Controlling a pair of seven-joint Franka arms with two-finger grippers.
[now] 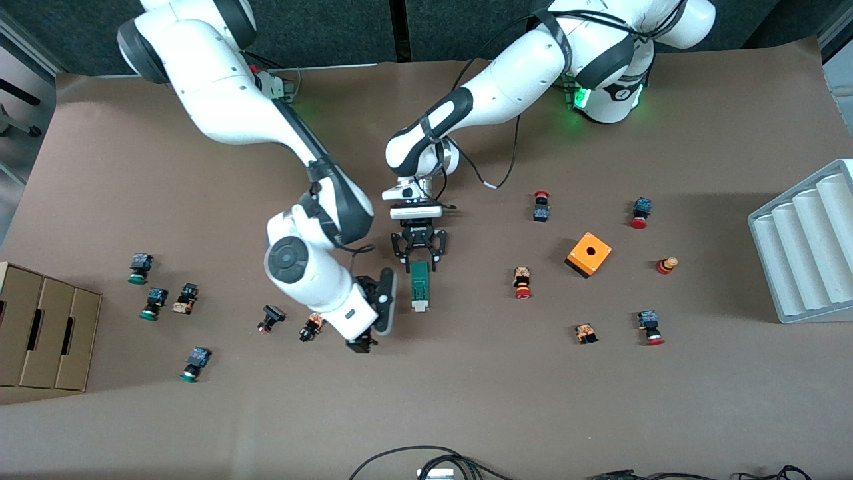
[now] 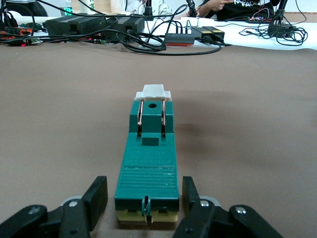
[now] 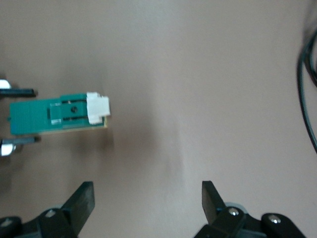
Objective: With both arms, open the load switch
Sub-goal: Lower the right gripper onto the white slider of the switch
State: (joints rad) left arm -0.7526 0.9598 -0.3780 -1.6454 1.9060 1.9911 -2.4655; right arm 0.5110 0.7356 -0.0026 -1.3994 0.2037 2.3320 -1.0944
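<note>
The load switch [image 1: 420,285] is a narrow dark-green block with a white end piece, lying flat mid-table. Its white end points toward the front camera. My left gripper [image 1: 419,261] is down at the switch's green end. In the left wrist view its fingers [image 2: 99,191] stand on either side of the load switch [image 2: 148,158], with a thin gap on each side. My right gripper [image 1: 376,312] is raised beside the switch, toward the right arm's end of the table, open and empty. The right wrist view shows the right gripper [image 3: 147,193] over bare table, with the load switch [image 3: 59,113] off to one side.
An orange cube with a hole [image 1: 589,254] and several small push-buttons [image 1: 523,282] lie toward the left arm's end. More buttons [image 1: 153,303] and cardboard boxes [image 1: 46,333] sit toward the right arm's end. A white ribbed tray [image 1: 806,247] stands at the table's edge.
</note>
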